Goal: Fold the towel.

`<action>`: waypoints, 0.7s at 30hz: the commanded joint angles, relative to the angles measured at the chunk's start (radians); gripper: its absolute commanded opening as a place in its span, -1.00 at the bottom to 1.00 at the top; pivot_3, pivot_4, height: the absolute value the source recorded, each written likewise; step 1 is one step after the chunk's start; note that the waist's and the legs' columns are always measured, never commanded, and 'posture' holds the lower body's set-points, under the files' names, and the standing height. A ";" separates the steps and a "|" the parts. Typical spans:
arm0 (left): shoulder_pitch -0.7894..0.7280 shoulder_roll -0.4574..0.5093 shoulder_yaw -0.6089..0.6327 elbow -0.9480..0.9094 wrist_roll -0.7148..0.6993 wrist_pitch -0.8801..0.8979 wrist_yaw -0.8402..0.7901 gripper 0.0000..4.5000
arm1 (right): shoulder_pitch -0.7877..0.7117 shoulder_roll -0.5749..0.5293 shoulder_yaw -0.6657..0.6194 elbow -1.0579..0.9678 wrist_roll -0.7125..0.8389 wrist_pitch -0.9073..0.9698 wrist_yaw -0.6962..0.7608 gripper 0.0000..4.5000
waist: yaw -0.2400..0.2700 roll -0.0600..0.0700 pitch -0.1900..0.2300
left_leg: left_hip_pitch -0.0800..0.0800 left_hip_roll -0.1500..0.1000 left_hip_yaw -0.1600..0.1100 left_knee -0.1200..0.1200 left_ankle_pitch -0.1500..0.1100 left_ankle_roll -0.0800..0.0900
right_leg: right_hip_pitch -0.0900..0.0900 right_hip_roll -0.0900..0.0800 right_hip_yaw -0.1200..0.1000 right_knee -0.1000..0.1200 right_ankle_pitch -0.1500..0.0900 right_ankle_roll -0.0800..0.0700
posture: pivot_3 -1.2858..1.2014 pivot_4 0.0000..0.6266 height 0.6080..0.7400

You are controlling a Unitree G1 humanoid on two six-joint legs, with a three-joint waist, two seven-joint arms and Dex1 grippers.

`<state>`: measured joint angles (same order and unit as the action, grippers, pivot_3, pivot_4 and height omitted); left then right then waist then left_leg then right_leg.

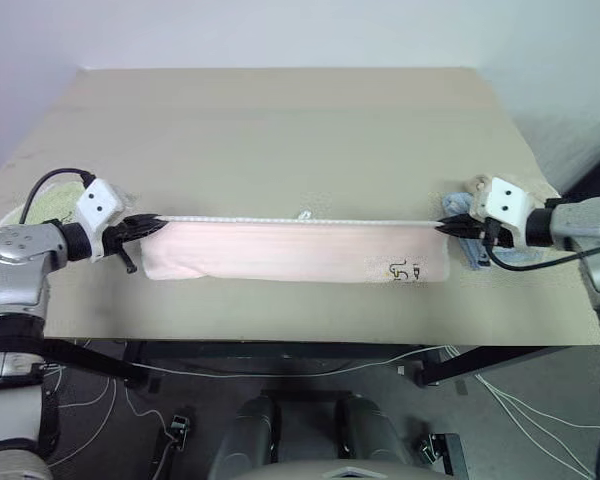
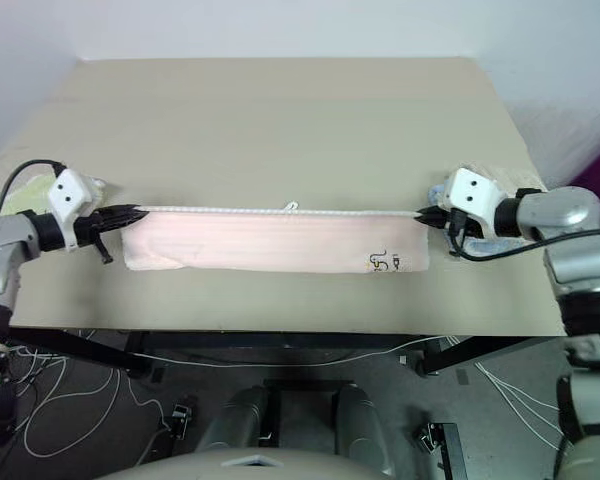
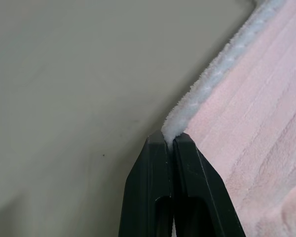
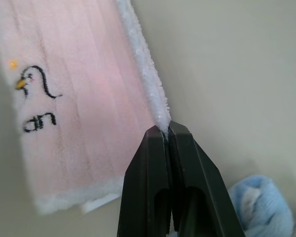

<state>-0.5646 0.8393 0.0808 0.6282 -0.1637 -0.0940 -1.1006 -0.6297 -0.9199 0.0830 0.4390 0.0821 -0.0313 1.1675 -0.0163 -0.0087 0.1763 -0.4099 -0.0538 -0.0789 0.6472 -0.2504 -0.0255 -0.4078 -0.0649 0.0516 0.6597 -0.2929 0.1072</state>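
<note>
I have the left gripper (image 1: 152, 224) pinched tight on the white trim at one end of the towel (image 1: 295, 250), its two black fingers (image 3: 160, 187) pressed together with only the fluffy edge squeezed between their tips. The right gripper (image 1: 446, 228) does the same at the other end: jaws closed hard on the trimmed corner, nothing else in them. Between my two grippers the towel's far edge runs in a taut straight line, and the pink cloth hangs from that line toward me, its lower part resting on the table (image 1: 280, 130). The little white loop (image 1: 304, 214) sticks up from the stretched edge roughly midway between the grippers. The dark embroidered mark (image 1: 404, 270) sits on the pink face close to the right gripper, just below and inside its tips; in the right wrist view I see it as a small bird outline with a yellow beak near the edge opposite the held trim. Just behind the right gripper, on the side away from the pink towel, lies a light blue folded towel (image 4: 259, 202), near the fingers but I cannot tell whether it touches them. Behind the left gripper's wrist a light green towel (image 1: 50, 200) lies on the table's edge, apart from the pink one
</note>
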 commanded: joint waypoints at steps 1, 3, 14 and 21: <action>-0.037 0.007 -0.015 0.084 0.049 -0.055 0.023 -1.00 | -0.060 0.009 0.007 0.112 -0.052 -0.069 -0.025 -0.99 | 0.000 0.000 0.000 | 0.000 0.000 0.000 0.000 0.000 0.000 | 0.000 0.000 0.000 0.001 0.000 0.000 | 0.03 -0.52 1.00; -0.049 -0.003 -0.031 0.110 0.060 -0.071 0.019 -1.00 | -0.075 0.026 0.020 0.153 -0.070 -0.103 -0.031 -0.99 | -0.001 0.000 0.000 | 0.000 0.000 0.000 0.000 0.000 0.000 | -0.001 0.000 0.000 0.002 0.000 0.000 | 0.03 -0.52 1.00; -0.061 -0.022 -0.033 0.145 0.046 -0.046 -0.009 -0.79 | -0.119 0.070 0.020 0.271 -0.107 -0.172 -0.051 -0.79 | -0.002 0.000 0.000 | 0.000 0.000 0.000 0.001 0.000 0.000 | -0.001 0.001 0.000 0.003 0.000 0.000 | 0.03 -0.52 1.00; -0.075 -0.028 -0.011 0.145 0.040 -0.027 0.022 0.21 | -0.140 0.055 -0.006 0.274 -0.095 -0.172 -0.076 0.21 | -0.002 0.000 0.000 | 0.000 0.000 0.000 0.001 0.000 0.000 | -0.001 0.001 0.001 0.003 0.000 0.000 | 0.03 -0.52 1.00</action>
<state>-0.6124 0.8022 0.0292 0.7759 -0.1003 -0.1197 -1.0912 -0.7422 -0.8399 0.1137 0.7329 -0.0267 -0.2008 1.1011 -0.0182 -0.0087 0.1763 -0.4099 -0.0540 -0.0786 0.6483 -0.2502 -0.0255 -0.4089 -0.0644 0.0521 0.6629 -0.2930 0.1073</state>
